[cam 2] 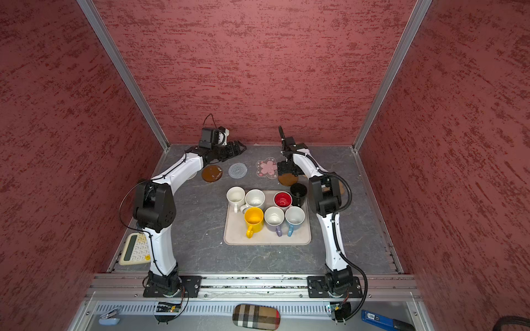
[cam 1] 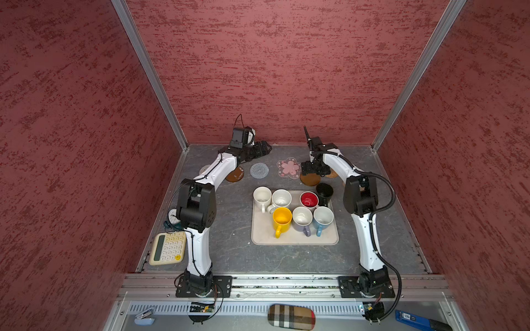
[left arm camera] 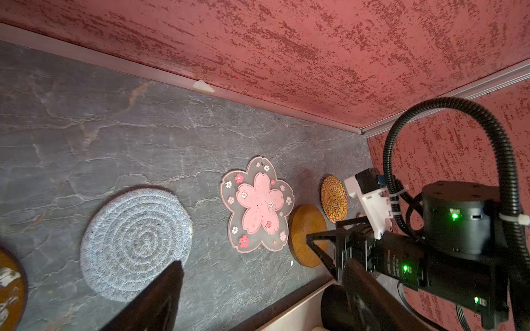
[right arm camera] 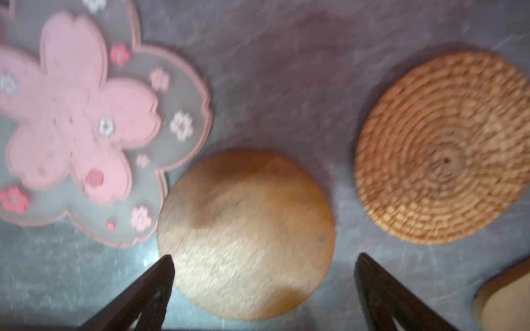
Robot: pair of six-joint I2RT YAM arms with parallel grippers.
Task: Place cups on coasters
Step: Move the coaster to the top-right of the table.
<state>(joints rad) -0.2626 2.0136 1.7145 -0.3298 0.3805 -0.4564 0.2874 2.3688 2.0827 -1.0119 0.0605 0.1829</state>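
Note:
Several cups stand on the beige tray [cam 1: 295, 241]: two white [cam 1: 261, 196] [cam 1: 281, 198], red-inside [cam 1: 309, 199], black [cam 1: 324, 191] at the far right corner, yellow [cam 1: 282, 219], lavender [cam 1: 302, 218] and light blue [cam 1: 323, 217]. Behind the tray lie coasters: a brown disc [cam 1: 234, 175], grey woven round [cam 1: 259, 170], pink flower [cam 1: 289, 168], second brown disc [right arm camera: 246, 235] and rattan round [right arm camera: 441, 149]. My right gripper [right arm camera: 265, 258] hangs open just above the second brown disc, holding nothing. My left gripper [cam 1: 266, 148] stands open near the back wall, also holding nothing.
A calculator [cam 1: 167, 248] and a small clock [cam 1: 173, 214] sit at the left edge beside the left arm. A beige woven coaster [cam 1: 204, 169] peeks from under that arm. A plaid case [cam 1: 291, 316] lies on the front ledge. Red walls close three sides.

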